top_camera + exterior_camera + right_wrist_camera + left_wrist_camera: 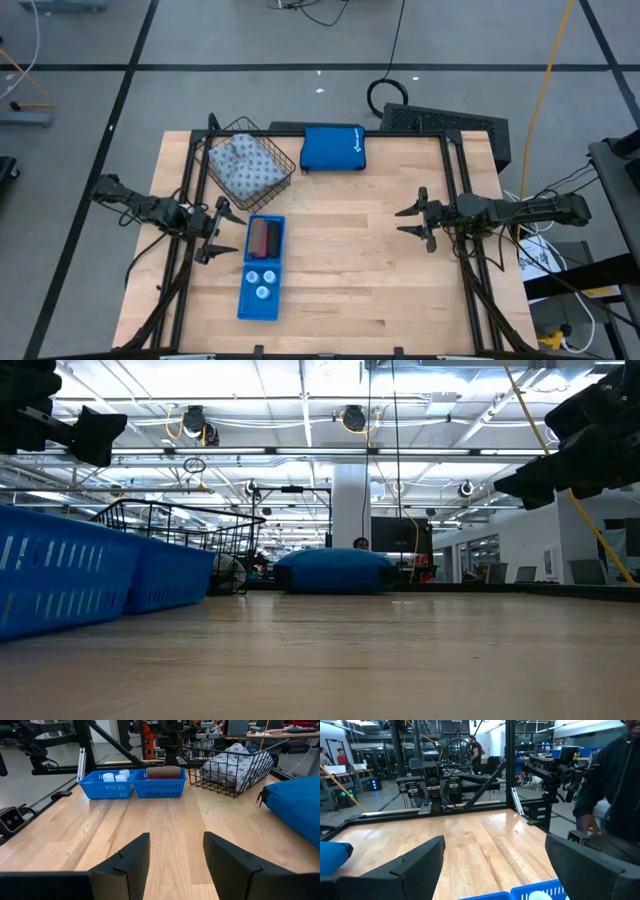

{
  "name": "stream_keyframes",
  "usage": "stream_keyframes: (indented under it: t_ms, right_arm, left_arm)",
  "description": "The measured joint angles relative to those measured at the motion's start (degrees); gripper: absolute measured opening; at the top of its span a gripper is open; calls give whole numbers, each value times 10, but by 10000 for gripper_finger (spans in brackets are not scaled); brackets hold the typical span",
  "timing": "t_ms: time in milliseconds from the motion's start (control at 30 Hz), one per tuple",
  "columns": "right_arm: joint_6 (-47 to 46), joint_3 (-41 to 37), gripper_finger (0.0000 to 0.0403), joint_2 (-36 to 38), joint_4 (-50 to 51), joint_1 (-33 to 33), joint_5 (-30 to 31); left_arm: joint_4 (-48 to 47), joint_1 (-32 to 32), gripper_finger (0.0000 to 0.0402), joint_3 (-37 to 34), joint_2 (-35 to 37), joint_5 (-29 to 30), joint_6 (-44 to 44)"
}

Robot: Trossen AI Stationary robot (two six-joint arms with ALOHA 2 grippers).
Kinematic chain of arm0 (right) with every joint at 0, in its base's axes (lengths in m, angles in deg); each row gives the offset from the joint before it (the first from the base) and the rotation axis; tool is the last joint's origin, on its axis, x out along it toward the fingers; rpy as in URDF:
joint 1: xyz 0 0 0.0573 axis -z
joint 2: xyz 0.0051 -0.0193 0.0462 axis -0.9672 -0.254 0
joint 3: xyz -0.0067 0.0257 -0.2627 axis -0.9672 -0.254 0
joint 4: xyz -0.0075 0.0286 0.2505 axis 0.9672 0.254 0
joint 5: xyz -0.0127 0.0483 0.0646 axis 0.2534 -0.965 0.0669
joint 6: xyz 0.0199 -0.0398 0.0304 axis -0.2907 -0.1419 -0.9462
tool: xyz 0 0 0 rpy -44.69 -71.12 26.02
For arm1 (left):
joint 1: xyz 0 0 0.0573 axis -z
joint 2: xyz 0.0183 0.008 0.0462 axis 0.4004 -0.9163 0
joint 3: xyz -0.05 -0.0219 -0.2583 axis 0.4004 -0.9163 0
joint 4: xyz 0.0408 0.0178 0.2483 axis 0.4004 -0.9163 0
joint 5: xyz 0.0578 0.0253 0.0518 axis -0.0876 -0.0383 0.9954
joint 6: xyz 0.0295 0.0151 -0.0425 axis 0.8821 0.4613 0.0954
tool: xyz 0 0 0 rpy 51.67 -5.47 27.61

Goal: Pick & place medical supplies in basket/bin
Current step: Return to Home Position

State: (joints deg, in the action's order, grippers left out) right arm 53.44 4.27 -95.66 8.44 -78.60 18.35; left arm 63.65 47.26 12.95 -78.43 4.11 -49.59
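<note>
The grey-blue patterned fabric pack lies inside the dark wire basket near the table's far left. The two-compartment blue tray sits nearer. One compartment holds the brown roll and the dark roll, the other the white discs. My left gripper hovers open just left of the tray. My right gripper hovers open over bare wood to the right.
A bright blue zip pouch lies at the far edge, right of the basket. Black frame rails border the table. Bare wood lies between the grippers. A person stands beyond the table in the left wrist view.
</note>
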Motion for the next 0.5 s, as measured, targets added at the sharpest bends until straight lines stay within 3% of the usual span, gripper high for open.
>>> stream_keyframes:
  t_ms: [500]
  right_arm:
    - [0,0,174,0,1,0,0]
  left_arm:
    - [1,0,351,0,0,0,1]
